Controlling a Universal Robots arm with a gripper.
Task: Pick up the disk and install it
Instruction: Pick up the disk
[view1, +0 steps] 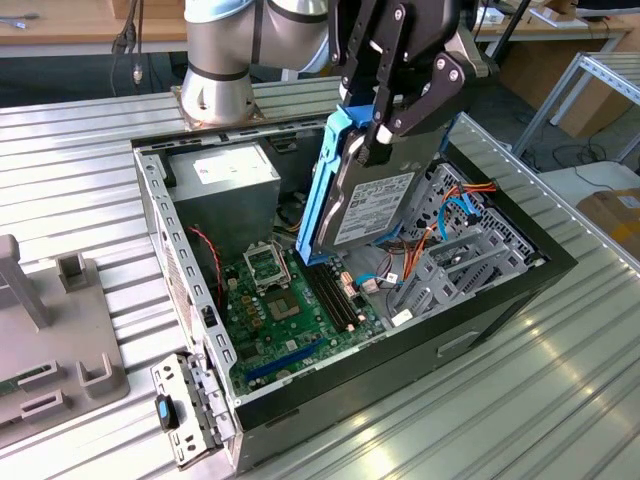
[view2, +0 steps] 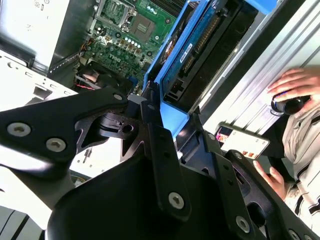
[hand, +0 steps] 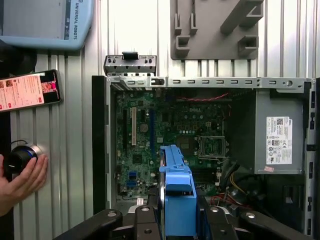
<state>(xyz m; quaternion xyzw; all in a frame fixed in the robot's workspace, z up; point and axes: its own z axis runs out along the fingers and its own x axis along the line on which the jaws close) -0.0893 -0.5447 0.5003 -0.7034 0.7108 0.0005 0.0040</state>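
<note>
The disk (view1: 366, 205), silver-grey with a white label and a bright blue carrier rail, hangs tilted on edge above the open computer case (view1: 420, 345). My gripper (view1: 378, 135) is shut on the disk's upper end, one black finger on each face. The lower end of the disk sits over the green motherboard (view1: 285, 300), beside the grey drive cage (view1: 470, 250). In the second wrist view the disk (view2: 200, 45) juts out from my gripper (view2: 172, 120). In the first wrist view its blue rail (hand: 177, 192) stands over the board.
A grey power-supply box (view1: 235, 180) fills the case's far corner. Orange and blue cables (view1: 455, 205) run by the cage. A grey fixture (view1: 50, 340) lies at the exterior view's left. A person's hand (hand: 22, 177) rests on a black knob beside a phone (hand: 27, 90).
</note>
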